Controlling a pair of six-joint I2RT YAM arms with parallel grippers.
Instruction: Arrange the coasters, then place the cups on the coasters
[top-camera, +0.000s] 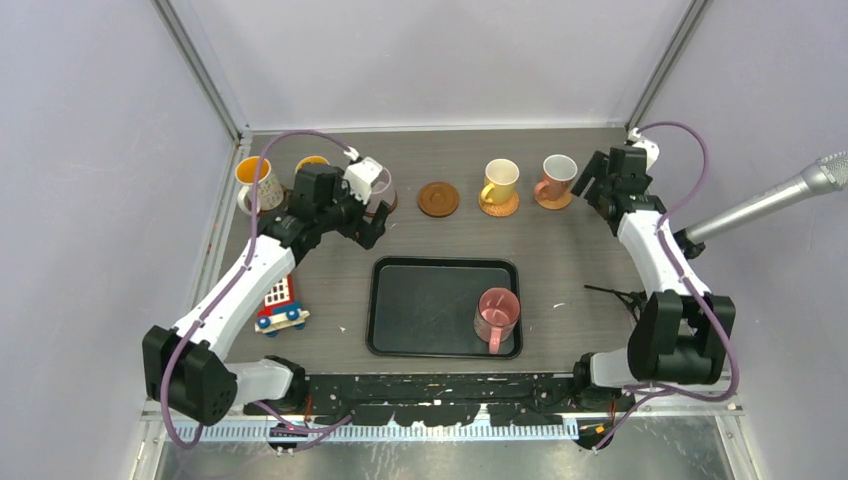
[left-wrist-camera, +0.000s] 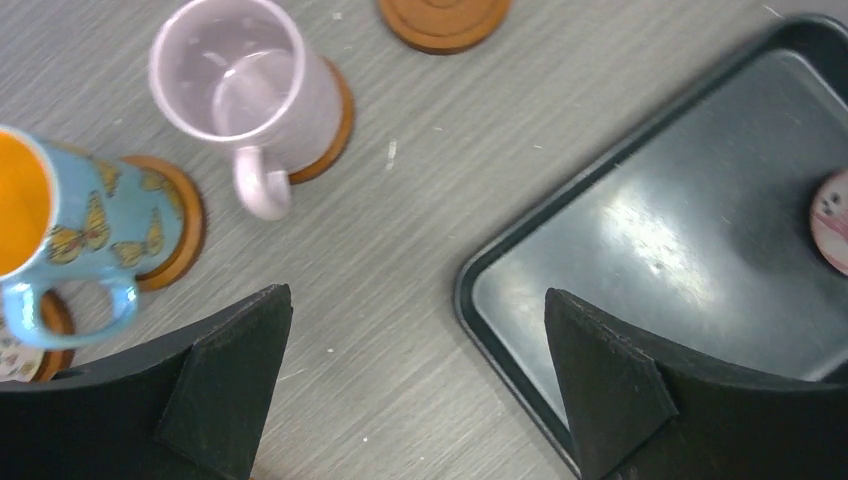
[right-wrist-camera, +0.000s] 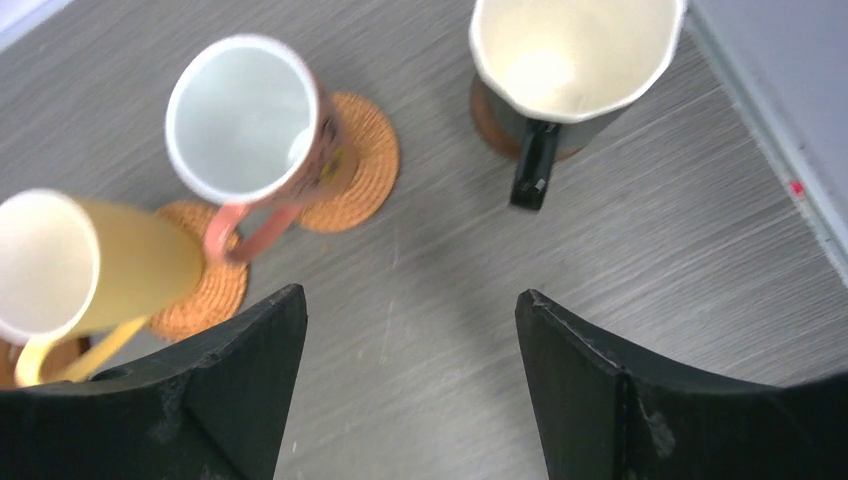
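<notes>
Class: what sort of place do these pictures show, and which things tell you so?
Most likely a robotics lab test cell: a left arm and a right arm bolted at the table edge, plain walls on metal frame posts, and a microphone reaching in.

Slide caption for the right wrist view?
Open right gripper over a yellow mug, a pink mug and a cream mug, each on a coaster.

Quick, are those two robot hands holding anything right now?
Left hand: open, holding nothing.
Right hand: open, holding nothing.
</notes>
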